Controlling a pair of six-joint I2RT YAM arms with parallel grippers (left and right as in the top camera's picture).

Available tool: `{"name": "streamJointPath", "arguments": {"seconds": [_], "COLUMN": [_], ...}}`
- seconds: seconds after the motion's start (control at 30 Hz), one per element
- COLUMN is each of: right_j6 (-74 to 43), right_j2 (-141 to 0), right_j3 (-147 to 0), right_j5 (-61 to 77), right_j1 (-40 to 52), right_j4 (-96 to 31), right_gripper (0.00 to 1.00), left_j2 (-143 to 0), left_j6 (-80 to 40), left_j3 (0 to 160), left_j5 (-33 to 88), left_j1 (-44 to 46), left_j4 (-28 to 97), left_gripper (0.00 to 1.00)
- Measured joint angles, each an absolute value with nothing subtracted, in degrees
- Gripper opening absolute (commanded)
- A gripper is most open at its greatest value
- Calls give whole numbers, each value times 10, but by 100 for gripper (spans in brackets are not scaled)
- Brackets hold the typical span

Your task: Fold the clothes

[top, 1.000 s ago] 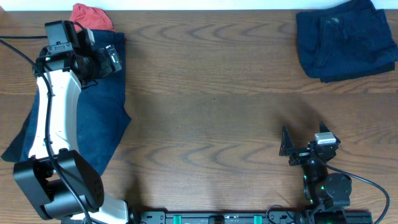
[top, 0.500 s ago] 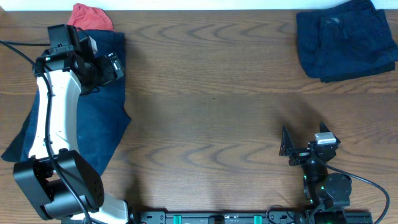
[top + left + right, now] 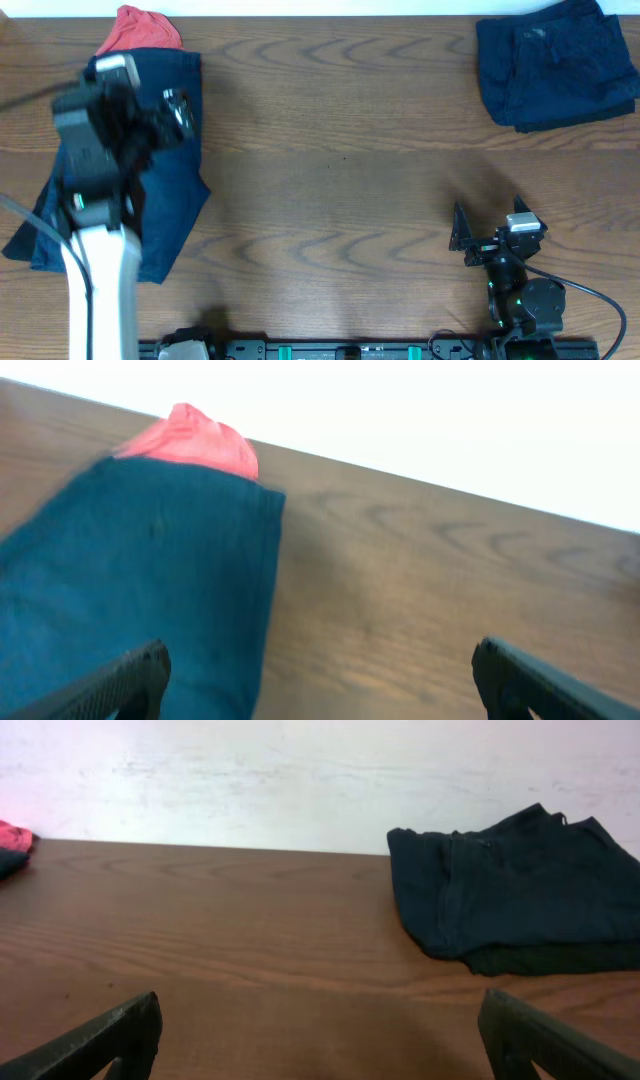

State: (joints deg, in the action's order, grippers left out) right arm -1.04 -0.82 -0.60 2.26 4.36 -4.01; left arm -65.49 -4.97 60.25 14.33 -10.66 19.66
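The left gripper (image 3: 172, 108) hung over the upper part of a dark blue garment (image 3: 170, 195) that lay spread flat along the table's (image 3: 340, 170) left side. The overhead view blurred the gripper and the white left arm (image 3: 100, 270) that carried it. In the left wrist view the gripper (image 3: 325, 678) had its jaws parted wide, one fingertip (image 3: 135, 670) over the blue cloth (image 3: 150, 580) and the other over bare wood, with nothing caught between them. The fingers did not touch the fabric.

A red cloth (image 3: 140, 28) sat bunched at the garment's far end, touching it, close to the table's back edge. The left wrist camera showed it (image 3: 195, 440) just beyond the blue fabric's far hem.

The second lot of clothes, a folded dark navy pile (image 3: 555, 65), rested at the far right corner of the table, well apart from both grippers.

The right gripper (image 3: 487, 215) was near the front edge on the right side, over bare wood, its jaws spread and empty. From its own wrist camera the gripper (image 3: 318, 1020) faced the back wall (image 3: 250, 780); the folded pile (image 3: 520, 890) lay ahead and to the right, and a sliver of the red cloth (image 3: 12, 835) showed at the far left edge.
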Motion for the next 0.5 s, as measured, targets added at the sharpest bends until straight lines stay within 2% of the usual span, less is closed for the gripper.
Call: {"name": "streamJointPath", "arguments": {"seconds": [0.23, 0.5], "right_j6": [-10, -10], "right_j2": [-7, -7], "right_j3": [-6, -6], "right_j5": [21, 20], "right_j1": [44, 44], "right_j4": [-40, -40], "right_gripper": [99, 99], "left_j2": [-465, -265], "left_j6": [-29, -28], "left_j3": [349, 150], "left_j5": [135, 133], "left_j1": [-107, -107], "left_j4": [44, -60], "left_gripper": [98, 98]}}
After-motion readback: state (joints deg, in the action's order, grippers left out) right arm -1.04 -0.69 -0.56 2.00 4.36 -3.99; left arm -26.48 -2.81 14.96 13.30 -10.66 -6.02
